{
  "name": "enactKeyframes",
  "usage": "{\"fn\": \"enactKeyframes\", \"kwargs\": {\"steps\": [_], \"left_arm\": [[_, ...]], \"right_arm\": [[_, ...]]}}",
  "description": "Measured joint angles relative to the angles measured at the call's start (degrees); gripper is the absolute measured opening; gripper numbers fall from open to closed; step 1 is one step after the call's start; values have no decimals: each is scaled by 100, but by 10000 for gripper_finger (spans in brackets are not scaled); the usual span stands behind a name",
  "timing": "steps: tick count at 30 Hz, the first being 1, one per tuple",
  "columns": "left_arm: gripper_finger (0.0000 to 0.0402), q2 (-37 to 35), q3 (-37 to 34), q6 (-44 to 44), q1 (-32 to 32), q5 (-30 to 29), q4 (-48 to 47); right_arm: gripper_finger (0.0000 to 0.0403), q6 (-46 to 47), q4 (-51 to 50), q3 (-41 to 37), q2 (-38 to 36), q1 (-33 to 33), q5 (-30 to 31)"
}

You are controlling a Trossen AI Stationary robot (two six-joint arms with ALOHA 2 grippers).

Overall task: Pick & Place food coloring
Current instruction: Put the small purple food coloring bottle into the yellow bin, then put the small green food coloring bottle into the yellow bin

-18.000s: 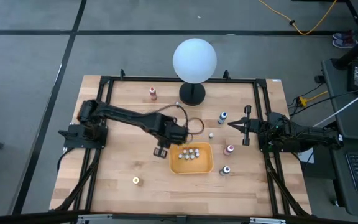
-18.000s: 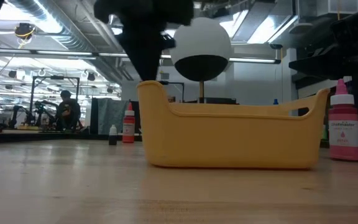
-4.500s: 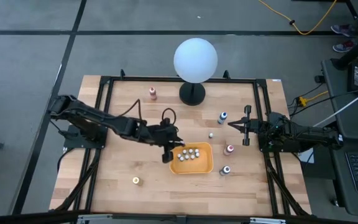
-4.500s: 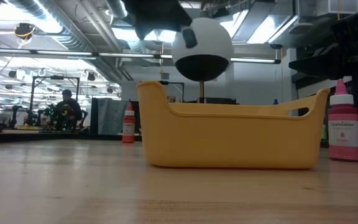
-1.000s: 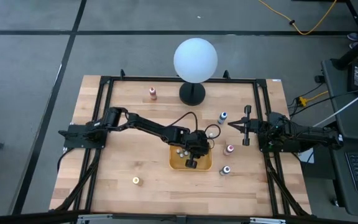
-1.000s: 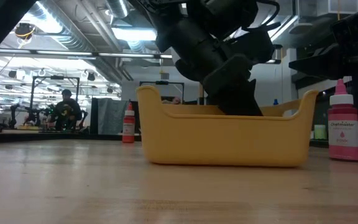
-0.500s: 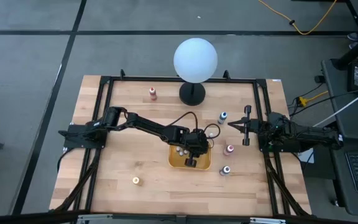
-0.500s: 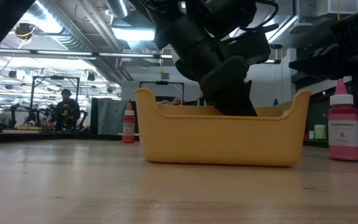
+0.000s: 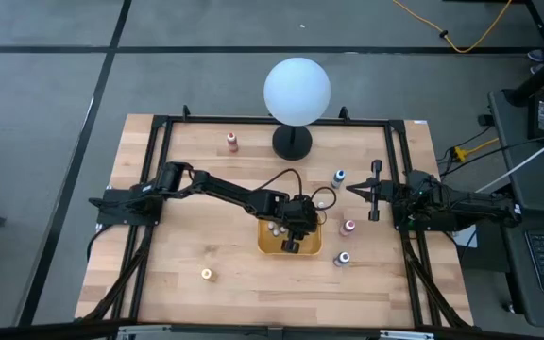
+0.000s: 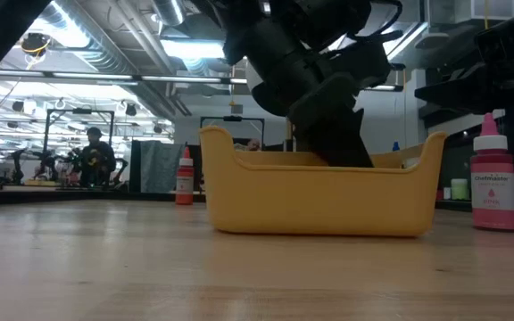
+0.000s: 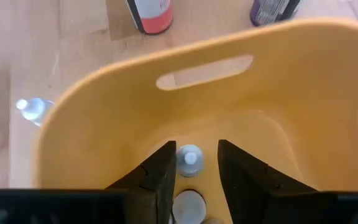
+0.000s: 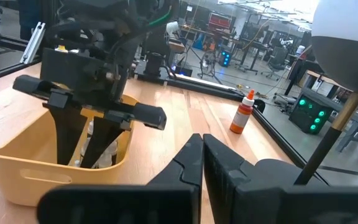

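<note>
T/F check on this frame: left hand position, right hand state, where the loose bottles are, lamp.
1. The left hand is down inside the yellow bin. True.
2. The right hand is holding a bottle. False: it is shut on nothing, parked at the table's right side.
3. The orange bottle stands inside the bin. False: it stands on the table, far from the bin.
4. A white globe lamp stands at the table's far edge. True.

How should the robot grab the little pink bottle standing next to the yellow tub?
Probably by its body, just below the pale cap, coming straight down. The pink bottle stands upright on the table, apart from the yellow tub, so fingers fit either side; the pointed cap looks too slim to hold. The left gripper is inside the tub.
</note>
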Motion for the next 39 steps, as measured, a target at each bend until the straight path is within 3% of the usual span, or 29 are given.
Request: {"fn": "enactKeyframes", "kwargs": {"steps": [5,23,39], "left_arm": [[115,-5,361,39,-9,-25,-556],[114,-376,1685,592,-23,-1324,-2555],[112,-161,2595,632,773,-441,-2859]], "right_arm": [[16,0,0,-2,1,-2,1],[16,0,0,0,2,0,2],[16,0,0,-2,0,-2,2]]}}
